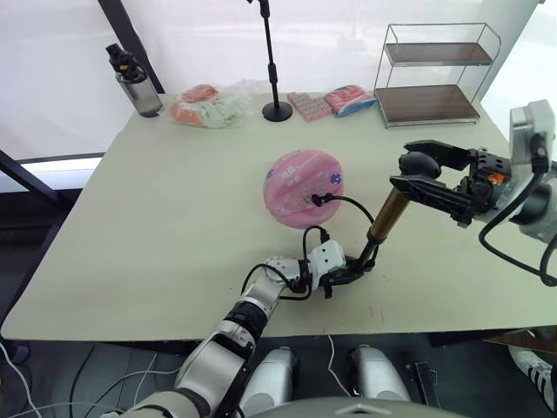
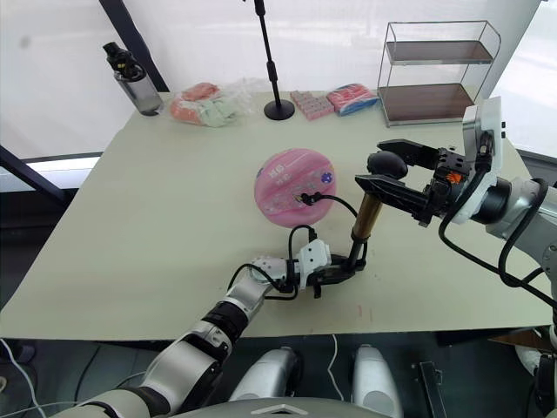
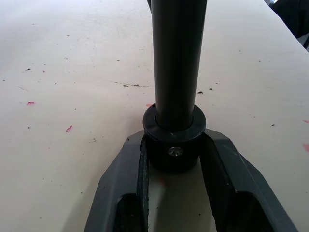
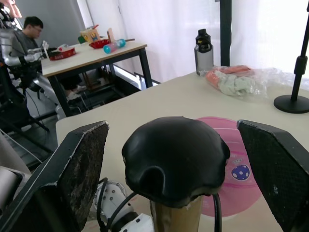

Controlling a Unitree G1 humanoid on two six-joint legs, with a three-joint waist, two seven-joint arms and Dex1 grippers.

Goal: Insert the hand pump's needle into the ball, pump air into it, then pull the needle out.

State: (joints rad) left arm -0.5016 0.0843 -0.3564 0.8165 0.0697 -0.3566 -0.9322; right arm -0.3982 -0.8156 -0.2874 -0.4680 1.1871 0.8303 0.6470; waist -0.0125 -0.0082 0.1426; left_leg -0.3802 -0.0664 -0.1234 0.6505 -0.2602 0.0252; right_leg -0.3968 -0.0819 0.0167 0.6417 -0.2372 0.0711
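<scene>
Robot test lab. Beige table (image 1: 157, 235) before white curtains; microphone stand (image 1: 272, 61), wire shelf rack (image 1: 432, 74) and bottle (image 1: 135, 80) at its far edge. Beyond it, a seated person (image 4: 30, 31) at a second worktable (image 4: 91, 52).

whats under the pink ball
The pink rubber ball rests on the bare beige table. Its own body covers the contact spot, so anything beneath stays hidden.

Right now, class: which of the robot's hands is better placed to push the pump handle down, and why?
The right hand: its open fingers flank the black handle atop the hand pump. The left hand is shut on the pump's base, steadying it beside the ball.
</scene>
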